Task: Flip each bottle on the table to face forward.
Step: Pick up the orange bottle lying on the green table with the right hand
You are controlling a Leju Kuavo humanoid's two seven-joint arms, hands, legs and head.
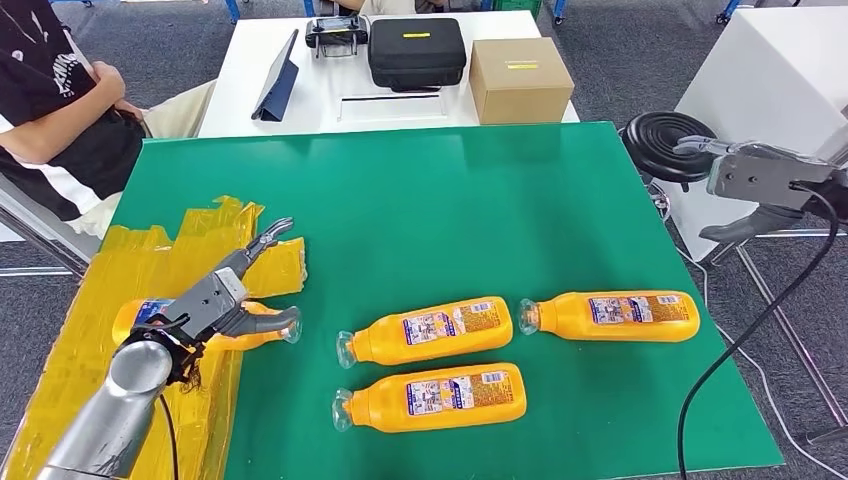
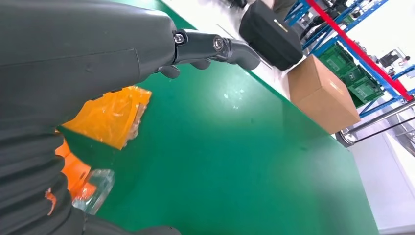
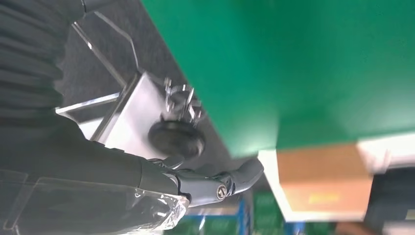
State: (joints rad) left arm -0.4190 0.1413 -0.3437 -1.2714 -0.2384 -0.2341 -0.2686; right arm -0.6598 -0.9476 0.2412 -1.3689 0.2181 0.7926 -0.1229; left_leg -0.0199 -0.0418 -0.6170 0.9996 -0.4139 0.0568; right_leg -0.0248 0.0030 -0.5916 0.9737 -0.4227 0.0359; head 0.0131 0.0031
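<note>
Four orange bottles lie on their sides on the green table (image 1: 450,200). Three lie near the front: one in the middle (image 1: 430,330), one to its right (image 1: 612,315), one closest to me (image 1: 435,397), all with labels up. The fourth bottle (image 1: 137,316) lies on the yellow taped patch (image 1: 110,270) at the left, mostly under my left hand (image 1: 222,296). That hand's fingers (image 2: 215,45) stretch out straight past the bottle and the thumb hovers well above its clear neck (image 2: 94,192). My right hand (image 1: 757,180) hovers off the table's right edge, fingers apart, holding nothing.
Behind the green table stands a white table with a cardboard box (image 1: 520,78), a black case (image 1: 415,50) and a dark folder (image 1: 279,82). A person (image 1: 50,110) sits at the back left. A black stool (image 1: 664,140) stands by the right edge.
</note>
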